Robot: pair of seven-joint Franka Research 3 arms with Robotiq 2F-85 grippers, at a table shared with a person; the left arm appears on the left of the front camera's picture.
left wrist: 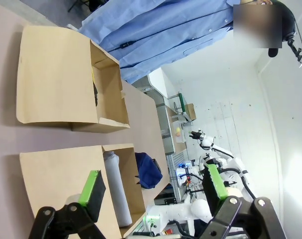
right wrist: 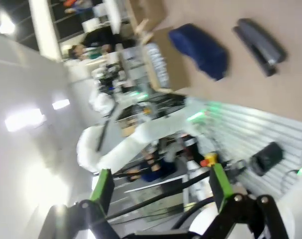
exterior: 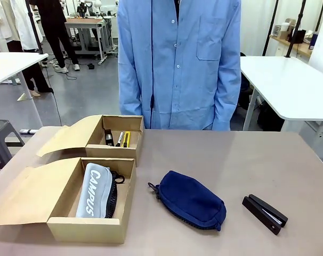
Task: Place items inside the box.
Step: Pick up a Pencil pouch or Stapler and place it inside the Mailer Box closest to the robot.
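**Two items left out: navy pouch and stapler wait on the surface**

Front view: you have two open cardboard boxes at the left of the surface (exterior: 231, 160). The near box (exterior: 92, 230) holds the grey CAMPUS pencil case (exterior: 95, 191), lying along its left half with something black tucked beside it. The far box (exterior: 111, 153) holds the black marker (exterior: 119, 138) and the yellow-black utility knife (exterior: 126, 139), side by side. The navy pouch (exterior: 189, 200) lies on the bare surface just right of the near box, and the black stapler (exterior: 264, 213) lies well to its right, near the front edge. A person (exterior: 177, 64) in a blue shirt stands at the far side.

Left wrist view: your left hand (left wrist: 153, 186) is spread wide and holds nothing. It is raised off to the side of the boxes, with the pencil case visible between its fingers and the pouch beyond.

Right wrist view: the picture is blurred, but your right hand (right wrist: 161, 189) is clearly wide apart and empty, high above the surface. The pouch and the stapler show at the top of the picture, apart from each other.

By my reading, the job is partly done, and you're between picks. The stapler sits on the right hand's side, so bring that hand down over it, turned so the fingers close across its narrow body. The pouch is soft and bulky, so grip it at the middle and aim for the free half of the near box. The fit looks tight.
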